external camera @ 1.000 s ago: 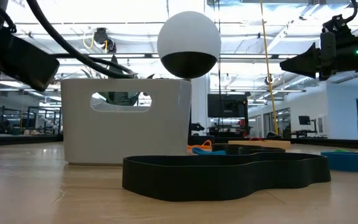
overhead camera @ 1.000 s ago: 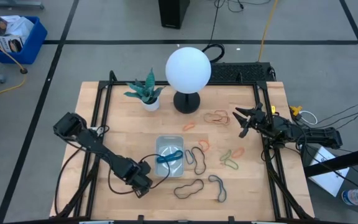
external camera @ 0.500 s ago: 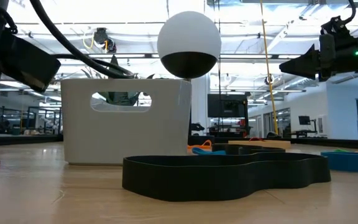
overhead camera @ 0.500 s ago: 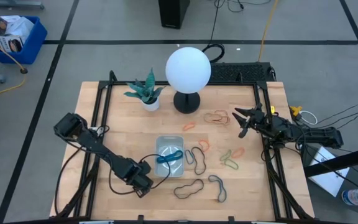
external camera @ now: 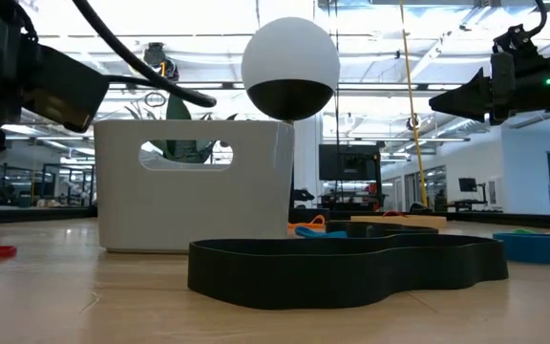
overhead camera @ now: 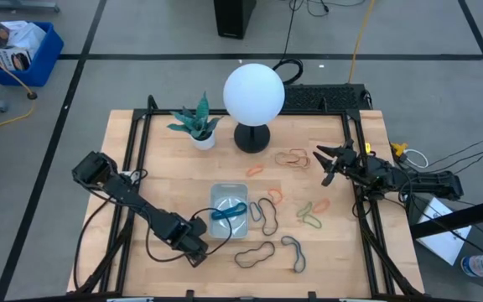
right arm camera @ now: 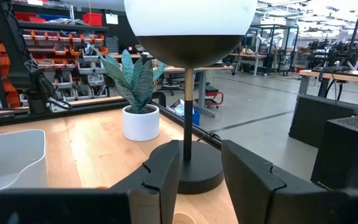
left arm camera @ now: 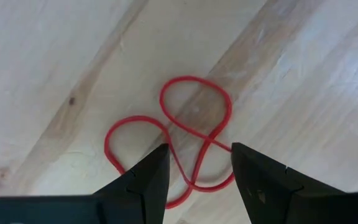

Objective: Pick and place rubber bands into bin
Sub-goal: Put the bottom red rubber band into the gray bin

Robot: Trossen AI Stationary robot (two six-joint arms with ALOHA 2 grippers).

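A: Where is the red rubber band (left arm camera: 179, 146)?
B: Flat on the wooden table (overhead camera: 174, 180), twisted into a figure-eight, near the front-left corner of the bin (overhead camera: 230, 211). Its long axis runs diagonally across the wood grain.

A: And the left gripper (left arm camera: 194, 163)?
B: Right above it, fingers spread apart with one on either side of the band's crossing. It holds nothing; whether the tips touch the band I can't tell.

A: What's in the bin?
B: A blue band (overhead camera: 227, 210) lies inside it. More rubber bands (overhead camera: 267, 211), black, grey, green and orange, lie loose on the table to its right.

A: The right gripper (overhead camera: 323, 164)?
B: Raised near the right edge, fingers partly apart and empty, pointing toward the globe lamp (overhead camera: 254, 94) and potted plant (overhead camera: 196, 122).
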